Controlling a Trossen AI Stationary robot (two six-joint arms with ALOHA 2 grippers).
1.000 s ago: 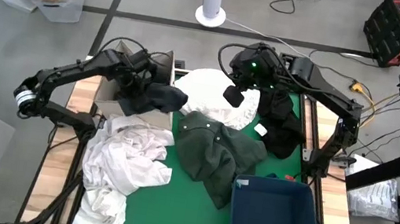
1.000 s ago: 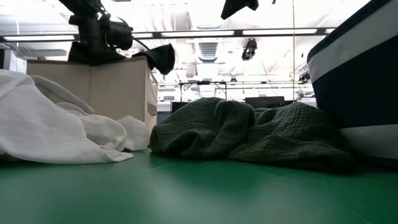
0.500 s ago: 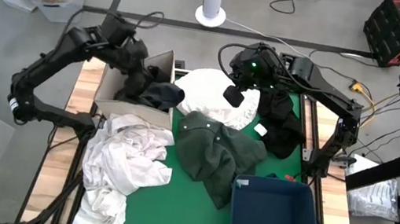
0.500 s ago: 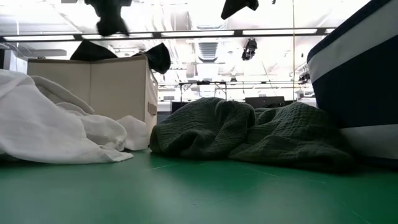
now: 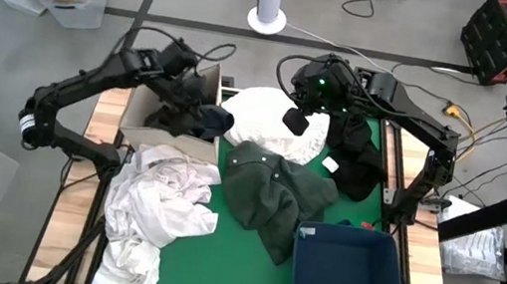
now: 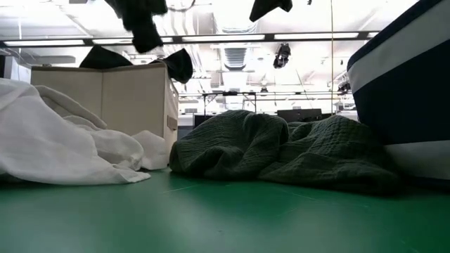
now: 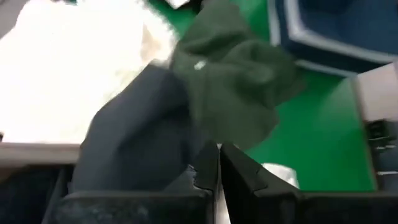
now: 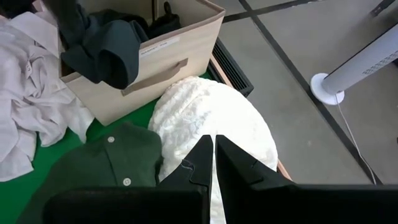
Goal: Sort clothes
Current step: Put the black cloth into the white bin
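1. High view: green-matted tabletop (image 5: 213, 277) w/ wood side strips. Left gripper (image 5: 183, 94) sits over the beige cardboard box (image 5: 204, 79) at the far-left part of the mat, fingers pinched together, nothing clearly between them.
2. Dark charcoal soft garment (image 5: 204, 120) drapes over box's near-right rim, part inside, part hanging out. Left wrist view shows same garment (image 7: 137, 143) just ahead of the closed fingers, over the box wall; can't tell if touching.
3. Right gripper (image 5: 295, 120) hovers above the white fluffy fabric garment (image 5: 263, 113) at far-centre of mat, fingers closed tight, empty. Right wrist view: fluffy white piece (image 8: 211, 118) directly below the fingertips, gap between them.
4. Black garment (image 5: 357, 158) lies on right side of mat, under the right arm, beside the white fluffy one.
5. Dark green button-up shirt (image 5: 271, 195) crumpled mid-mat, its near edge touching the navy blue fabric bin (image 5: 344, 277), which stands at near-right.
6. Off-white crumpled cloth pile (image 5: 157, 213) on left-near part of tabletop, spilling past the mat edge, touching the box base and next to the green shirt.
7. Low view: green shirt (image 6: 281, 151) heaped in the centre, off-white pile (image 6: 56, 140) at left against the box (image 6: 105, 105), bin wall (image 6: 408, 91) at right. Charcoal garment (image 6: 179, 65) hangs off box corner.
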